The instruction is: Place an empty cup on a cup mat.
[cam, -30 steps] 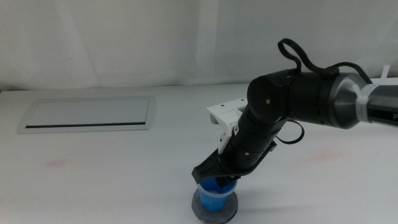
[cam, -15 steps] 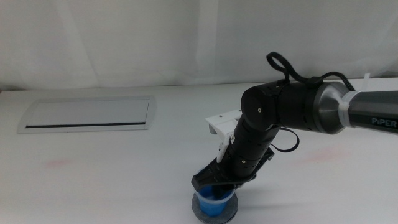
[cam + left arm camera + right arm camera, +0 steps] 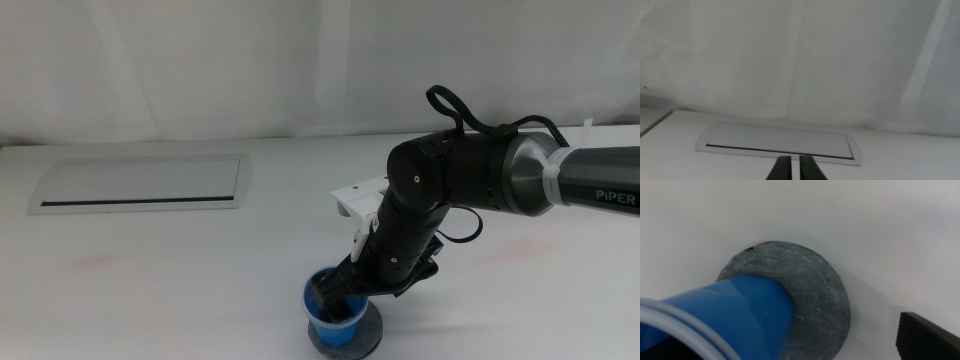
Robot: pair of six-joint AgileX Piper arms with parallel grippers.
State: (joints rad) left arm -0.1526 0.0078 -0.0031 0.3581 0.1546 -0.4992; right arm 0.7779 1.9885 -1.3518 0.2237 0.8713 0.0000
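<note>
Waiting with fingers nearly together, the left gripper faces the white panel with a dark slot at upper left. Low in the middle, the small blue plastic cup stands on the round grey cup mat. The right gripper reaches the cup's rim, fingers apart, so it looks let go.
</note>
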